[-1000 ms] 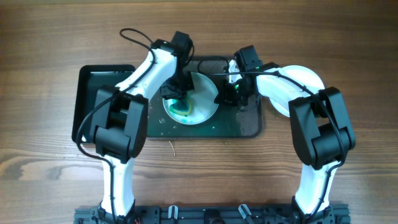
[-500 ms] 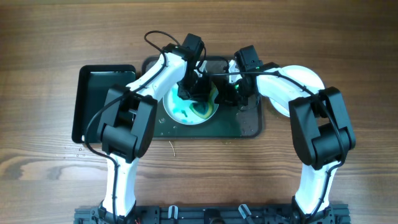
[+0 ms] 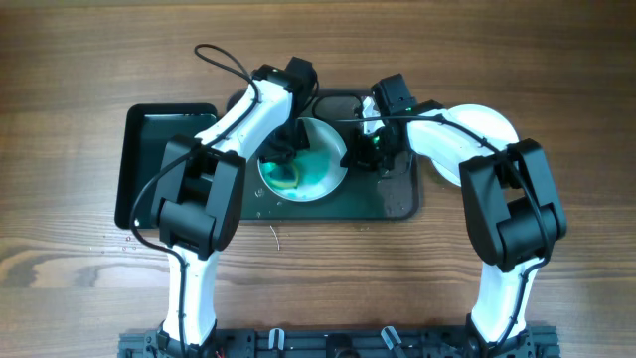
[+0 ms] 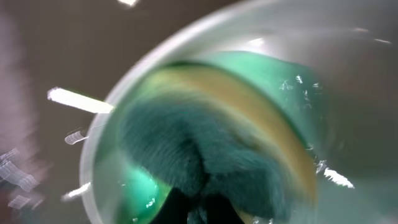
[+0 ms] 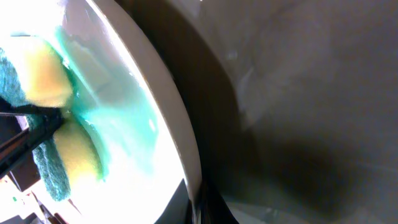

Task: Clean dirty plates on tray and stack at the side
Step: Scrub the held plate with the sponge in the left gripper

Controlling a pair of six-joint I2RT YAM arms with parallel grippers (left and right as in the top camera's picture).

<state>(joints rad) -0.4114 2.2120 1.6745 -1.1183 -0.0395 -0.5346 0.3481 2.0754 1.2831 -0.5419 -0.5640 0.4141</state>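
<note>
The left gripper [image 3: 286, 167] has drawn back from the far right part of the plate [image 3: 323, 159] to its near left part, carrying the sponge [image 3: 287, 180] with it. The right arm [image 3: 447, 124] has not shifted.

The left arm [image 3: 243, 104] rises from the near edge of the surface [image 3: 79, 80] and folds at the elbow. Its forearm slants away and to the right, and the wrist bends down over the plate. Its gripper is closed on the sponge, pressing it into the plate. The left wrist view is smeared with motion, yet it shows the teal scouring face and the yellow body against the wet bowl of the plate.

The right arm bends at its elbow and curves left, so the right gripper [image 3: 360, 152] points at the plate's right rim and is clamped on that rim. In the right wrist view the white rim runs down to the fingers at the bottom of the frame.

One plate is plainly in view. It is white, washed with teal-green liquid, and sits on the left half of the dark grey-green tray [image 3: 383, 199]. A white curved shape under the right forearm may be another plate, but the arm hides too much to be sure.

There are two trays: the large one under the plate, and a smaller glossy black tray [image 3: 149, 149] touching its left end. There is one sponge.
</note>
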